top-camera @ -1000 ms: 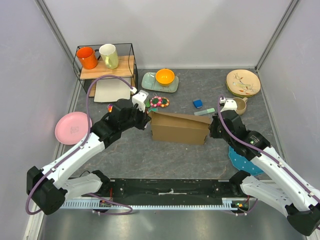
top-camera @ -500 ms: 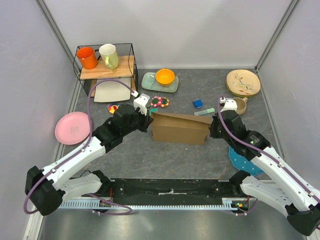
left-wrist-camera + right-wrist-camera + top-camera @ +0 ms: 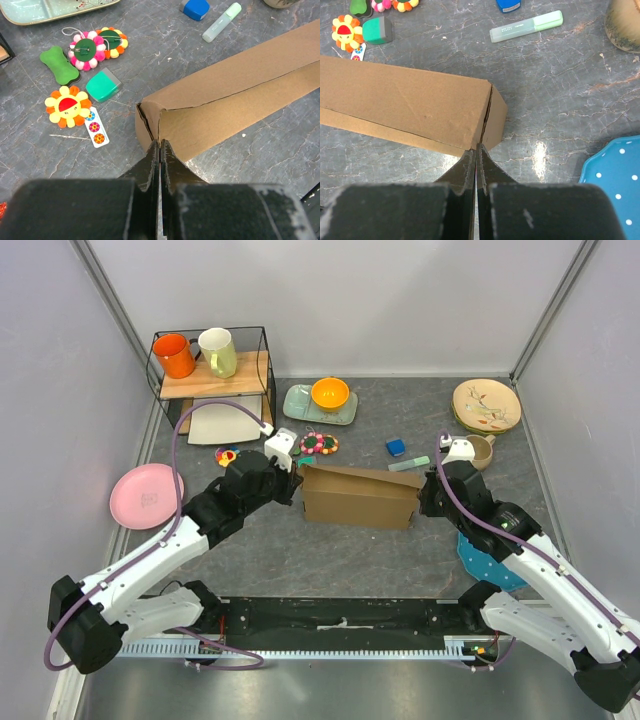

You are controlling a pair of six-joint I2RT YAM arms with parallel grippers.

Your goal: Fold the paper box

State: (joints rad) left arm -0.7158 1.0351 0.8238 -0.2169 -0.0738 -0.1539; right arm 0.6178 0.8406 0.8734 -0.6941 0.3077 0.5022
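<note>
The paper box [image 3: 358,497] sits mid-table [image 3: 350,560], between its left and right edges, pinned endwise by the left gripper [image 3: 159,150] and right gripper [image 3: 476,150], both with fingers pressed together, so an uneven push could skew it or pop the end flaps.

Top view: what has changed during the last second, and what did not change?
The left arm shifted slightly, uncovering more of the flower toy. Nothing was gripped or released: the left gripper and right gripper stay shut, tips at the box's two ends. The box did not move.
</note>
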